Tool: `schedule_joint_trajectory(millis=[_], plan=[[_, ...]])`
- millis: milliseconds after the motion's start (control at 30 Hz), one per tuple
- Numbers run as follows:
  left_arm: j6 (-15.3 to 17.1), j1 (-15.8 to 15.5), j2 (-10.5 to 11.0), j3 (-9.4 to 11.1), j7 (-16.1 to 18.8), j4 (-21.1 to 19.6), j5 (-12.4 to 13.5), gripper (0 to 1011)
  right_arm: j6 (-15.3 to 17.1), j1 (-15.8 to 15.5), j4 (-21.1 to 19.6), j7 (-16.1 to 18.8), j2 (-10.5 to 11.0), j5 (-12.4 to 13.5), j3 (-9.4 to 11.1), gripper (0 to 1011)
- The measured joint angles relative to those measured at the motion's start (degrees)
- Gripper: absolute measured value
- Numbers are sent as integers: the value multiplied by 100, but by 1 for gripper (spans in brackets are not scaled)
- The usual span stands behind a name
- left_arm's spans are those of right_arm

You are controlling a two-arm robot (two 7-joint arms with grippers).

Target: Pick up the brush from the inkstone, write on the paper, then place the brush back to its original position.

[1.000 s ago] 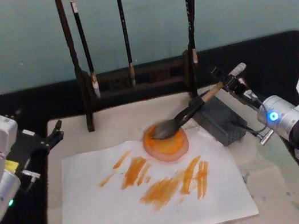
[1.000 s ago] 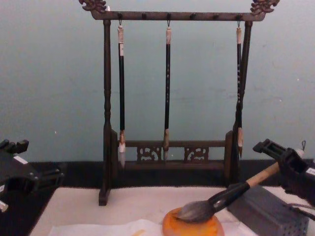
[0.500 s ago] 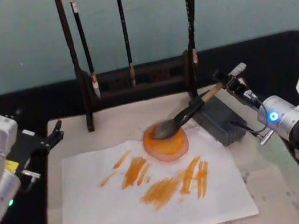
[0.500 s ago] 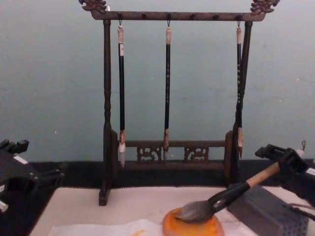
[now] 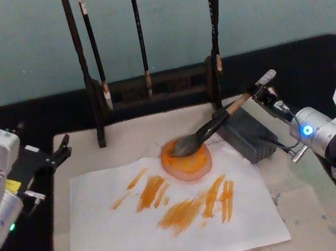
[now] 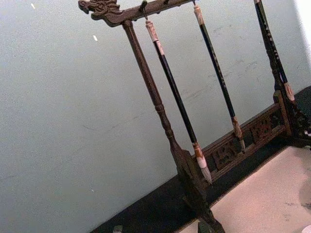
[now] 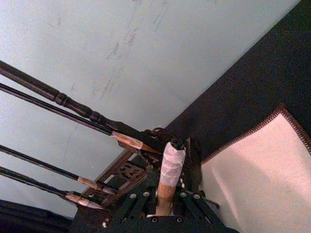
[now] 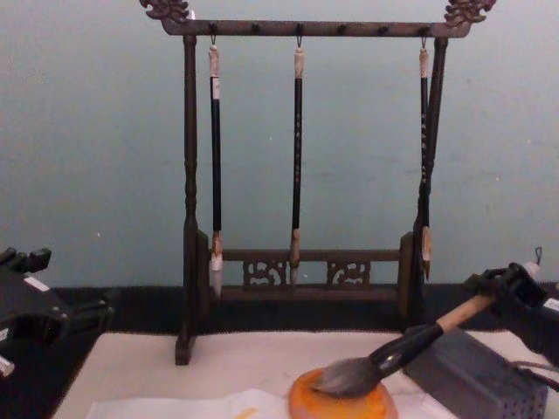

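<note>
The brush lies slanted, its grey bristle head resting on the orange inkstone and its shaft leaning over the grey block. My right gripper is closing on the upper handle, near the white-wrapped end, with its fingers on either side of the handle. From the chest the brush rises rightward from the inkstone toward the right gripper. The paper lies in front, carrying orange strokes. My left gripper is parked open at the table's left edge.
A dark wooden brush rack with three thin hanging brushes stands behind the inkstone. A pale mat covers the black table under the paper. The perforated grey block sits just right of the inkstone.
My right gripper has stayed in place and gone from open to nearly closed on the handle. The brush has stayed on the inkstone and block. The left arm has not moved.
</note>
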Motion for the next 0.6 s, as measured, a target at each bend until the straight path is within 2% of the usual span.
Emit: schedule_joint_trajectory(millis=[67, 600], plan=[[0, 0, 0, 0, 0, 0, 0, 1001, 0, 0, -1, 1, -1, 1, 0, 162], [0, 0, 0, 0, 0, 0, 0, 1001, -72, -28, -76, 11, 37, 6, -38, 162]])
